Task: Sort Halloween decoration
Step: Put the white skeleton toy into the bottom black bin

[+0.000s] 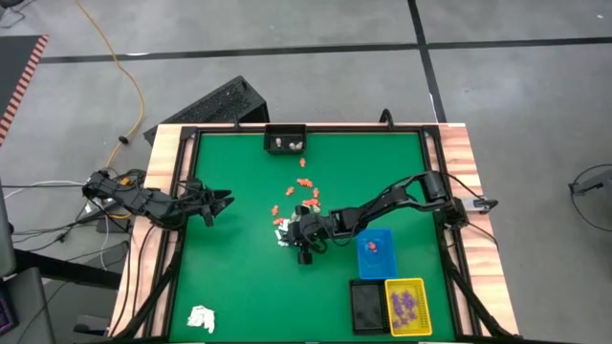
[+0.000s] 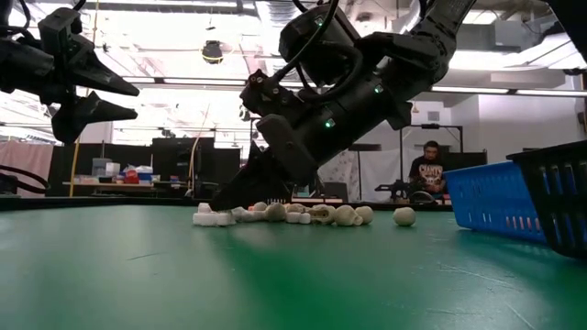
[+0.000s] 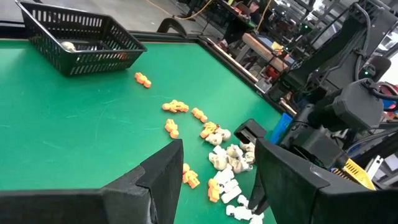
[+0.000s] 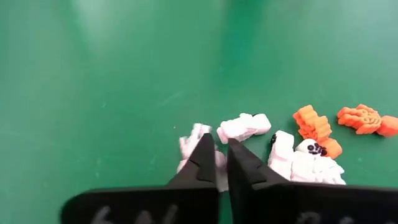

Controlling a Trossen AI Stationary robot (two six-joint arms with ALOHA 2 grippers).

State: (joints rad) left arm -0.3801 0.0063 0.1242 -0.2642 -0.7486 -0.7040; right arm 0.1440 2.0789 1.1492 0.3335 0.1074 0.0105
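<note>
The Halloween decoration pieces (image 1: 296,205) lie loose on the green table's middle: orange ones (image 3: 176,107) farther off, white and cream ones (image 2: 312,214) nearer. My right gripper (image 4: 221,149) reaches slanting down from the table's right to the left end of the white cluster and is shut on a small white piece (image 4: 194,142). My left gripper (image 3: 217,162) hovers open above the table's left side (image 1: 222,201), pointing at the pile and touching nothing. My right gripper pinches a small white piece's edge (image 4: 214,163) between its two fingertips. The fingers slant down from the table's right side. The piece lies on the table beside other white pieces; the fingers hide most of the contact.
A black basket (image 1: 285,139) with white pieces stands at the far edge. A blue tray (image 1: 375,253), a black tray (image 1: 366,306) and a yellow tray (image 1: 406,306) with purple pieces sit near right. A white wad (image 1: 201,317) lies near left.
</note>
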